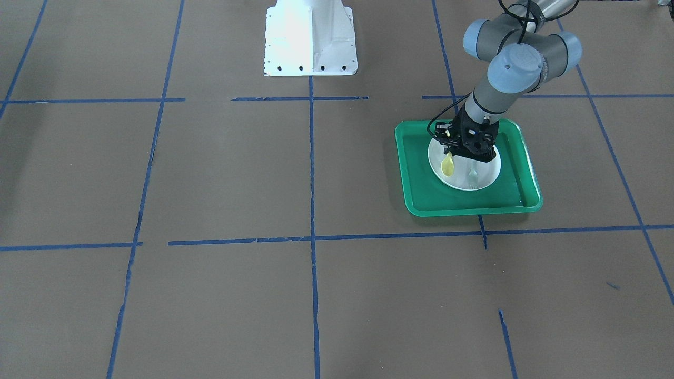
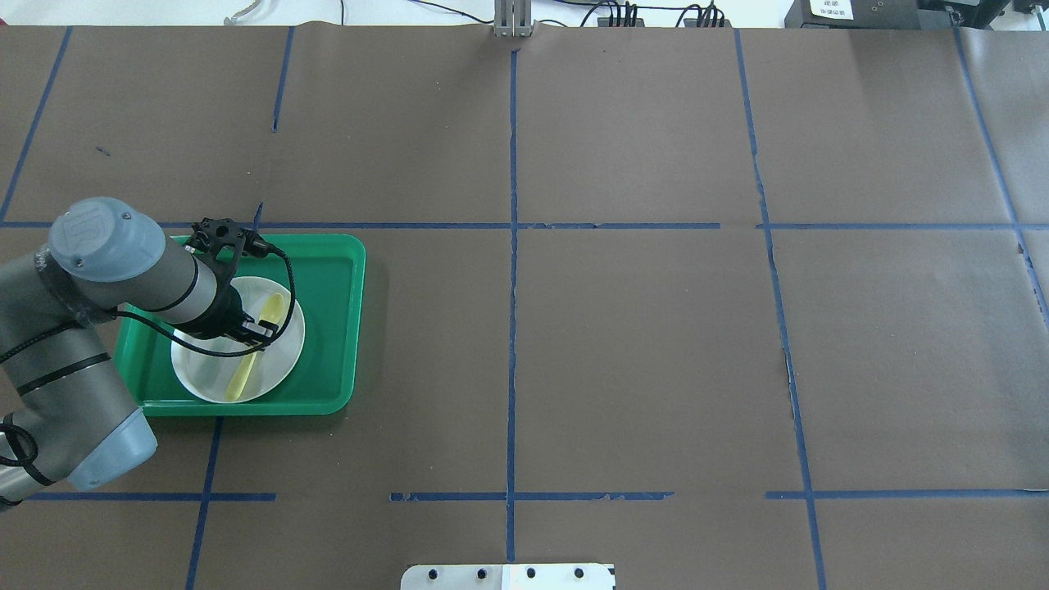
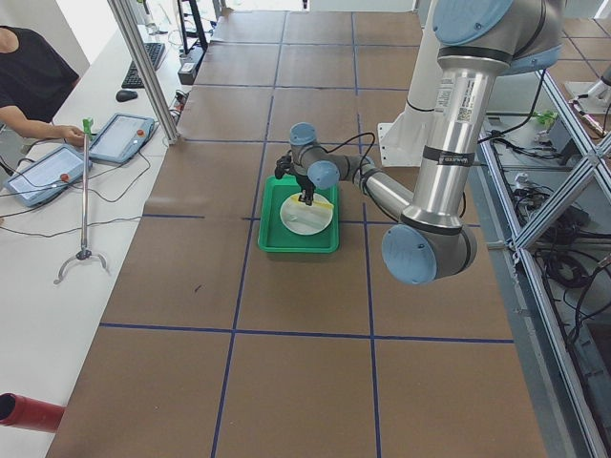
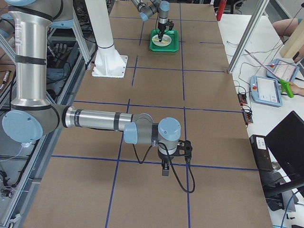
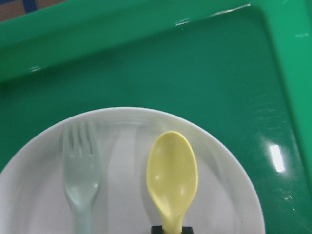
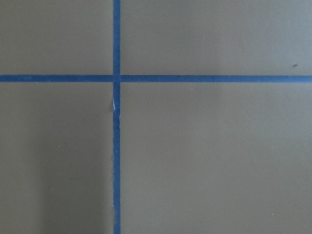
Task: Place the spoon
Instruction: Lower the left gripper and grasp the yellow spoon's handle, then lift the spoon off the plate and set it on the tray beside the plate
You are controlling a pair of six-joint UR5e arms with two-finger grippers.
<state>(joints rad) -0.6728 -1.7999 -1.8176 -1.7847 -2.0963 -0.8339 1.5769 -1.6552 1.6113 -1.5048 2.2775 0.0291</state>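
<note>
The yellow spoon [image 5: 172, 178] is over the white plate [image 5: 222, 161], its bowl pointing away from the robot, with a pale grey-green fork [image 5: 82, 170] beside it on the plate. The plate [image 2: 201, 369] sits in a green tray [image 2: 332, 270]. My left gripper [image 2: 262, 331] is down over the plate and shut on the spoon's handle; only a black fingertip end [image 5: 171, 229] shows in the left wrist view. The front view shows the spoon [image 1: 447, 166] just below the gripper [image 1: 457, 153]. My right gripper [image 4: 164, 170] hangs over bare table far from the tray; I cannot tell its state.
The tray [image 1: 468, 202] lies on brown paper marked with blue tape lines. The white robot base [image 1: 310, 39] stands at the table's middle. The right wrist view shows only paper and a tape cross [image 6: 116, 78]. An operator's desk with tablets [image 3: 43, 172] lies beyond the table.
</note>
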